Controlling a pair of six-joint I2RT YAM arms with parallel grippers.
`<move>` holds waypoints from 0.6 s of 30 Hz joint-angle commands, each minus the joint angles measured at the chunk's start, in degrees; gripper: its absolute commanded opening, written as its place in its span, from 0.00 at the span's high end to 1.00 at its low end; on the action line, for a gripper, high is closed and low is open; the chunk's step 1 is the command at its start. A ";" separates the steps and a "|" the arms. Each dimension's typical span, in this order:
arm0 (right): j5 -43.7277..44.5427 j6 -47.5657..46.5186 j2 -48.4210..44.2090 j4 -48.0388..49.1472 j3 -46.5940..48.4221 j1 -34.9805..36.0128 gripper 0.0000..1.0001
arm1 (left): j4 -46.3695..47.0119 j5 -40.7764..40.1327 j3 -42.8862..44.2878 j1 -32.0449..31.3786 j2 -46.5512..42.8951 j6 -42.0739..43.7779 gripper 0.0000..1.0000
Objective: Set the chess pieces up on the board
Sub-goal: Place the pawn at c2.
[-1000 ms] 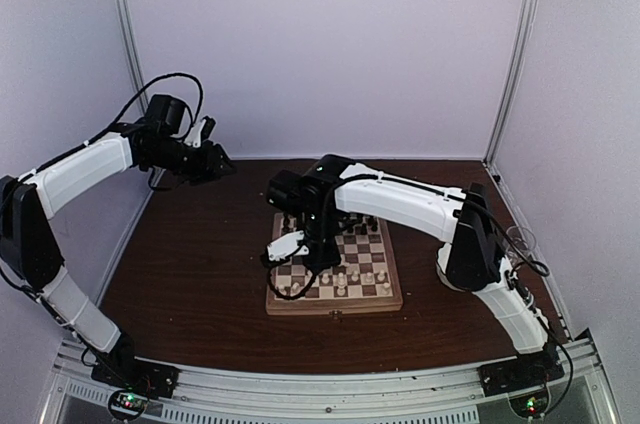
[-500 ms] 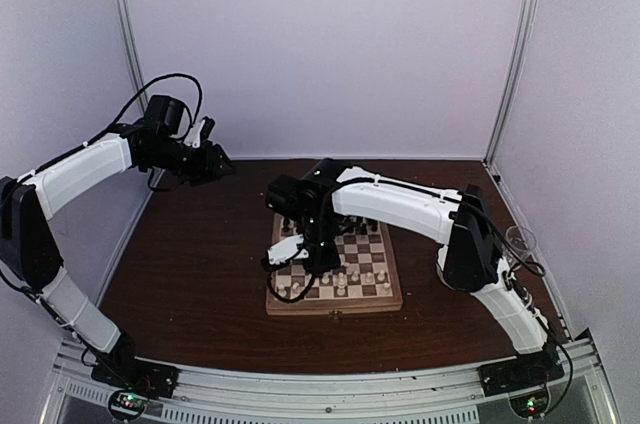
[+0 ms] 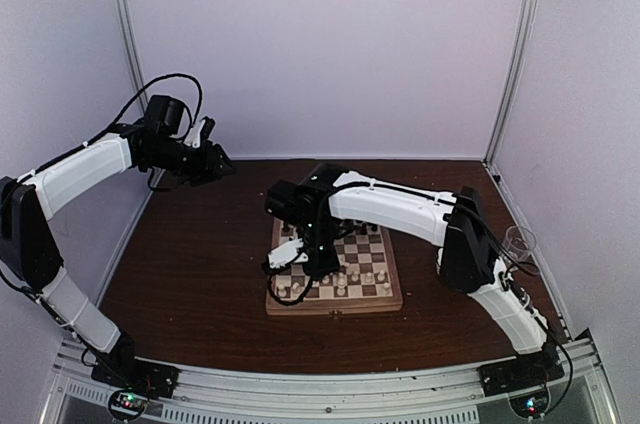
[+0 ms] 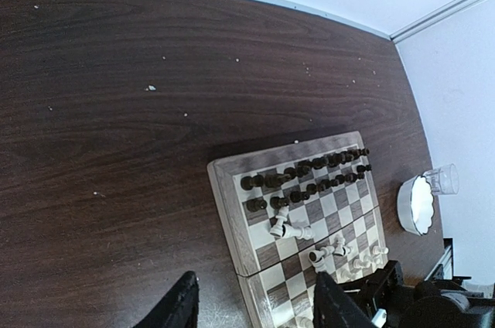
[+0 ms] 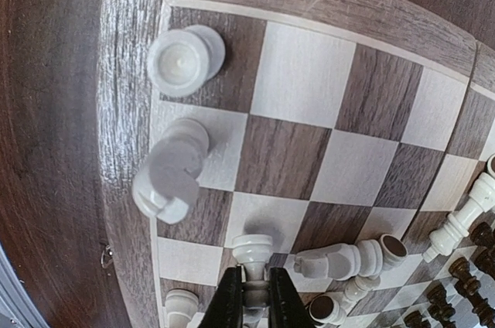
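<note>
We log the right gripper clamped on a white piece over the board, left side; left gripper aloft, jaws apart.

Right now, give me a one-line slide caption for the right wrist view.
Right claw pinching a white chess piece by a corner of the board, toppled white piece lying beside.

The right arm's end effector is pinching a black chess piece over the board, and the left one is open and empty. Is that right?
Not quite: the chess piece pinched in the right end effector is cream-white, not black, as the right wrist view shows. It is over the board, and the left end effector is open and empty.
</note>
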 commanded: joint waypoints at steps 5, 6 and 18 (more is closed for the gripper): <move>-0.32 0.84 1.35 0.45 0.90 0.45 0.91 | 2.75 1.23 -0.26 0.65 -1.00 -0.25 0.49; -0.37 0.84 1.36 0.56 0.95 0.45 0.91 | 2.77 1.24 -0.26 0.65 -1.00 -0.25 0.49; -0.24 1.36 1.42 1.31 1.05 0.55 0.81 | 2.75 1.57 -0.26 0.65 -0.82 -0.34 0.49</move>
